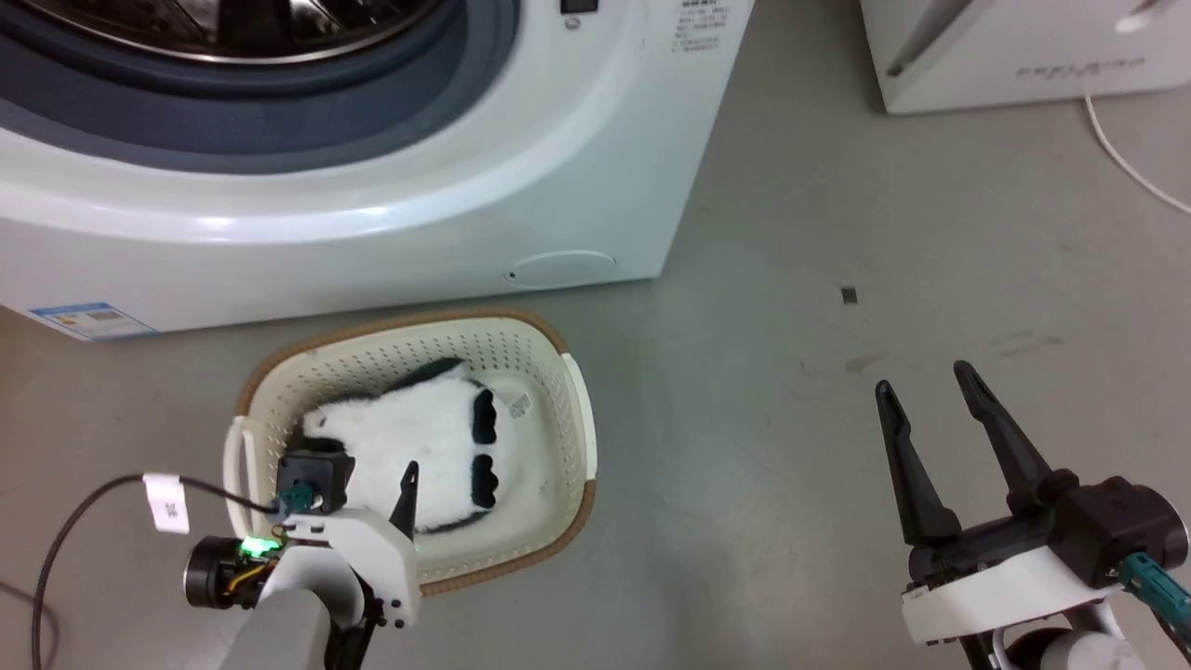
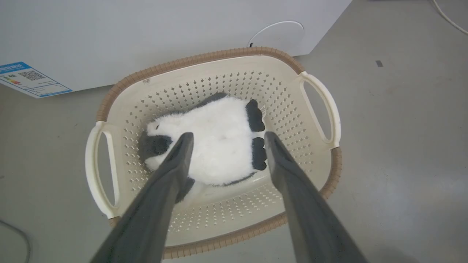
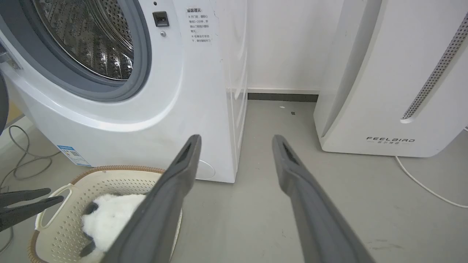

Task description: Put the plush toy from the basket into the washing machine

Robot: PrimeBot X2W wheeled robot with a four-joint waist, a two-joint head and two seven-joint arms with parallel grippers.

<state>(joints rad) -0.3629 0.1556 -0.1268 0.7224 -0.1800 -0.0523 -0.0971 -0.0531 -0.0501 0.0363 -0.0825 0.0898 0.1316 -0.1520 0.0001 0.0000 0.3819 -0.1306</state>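
The fluffy white panda-like plush toy [image 2: 219,146] with black limbs lies in the cream-white perforated plastic basket [image 2: 204,57] with brown rim, directly under the left gripper [image 2: 227,136], whose two dark fingers stand apart on either side of its white body. It looks light, soft and easily squeezed, so I judge the thick white middle the best hold, pressed deep to pinch stuffing, not only fur. The right gripper [image 1: 923,377] is also spread and empty, well aside; the white front-loading washing machine [image 1: 372,214] stands just beyond the basket.
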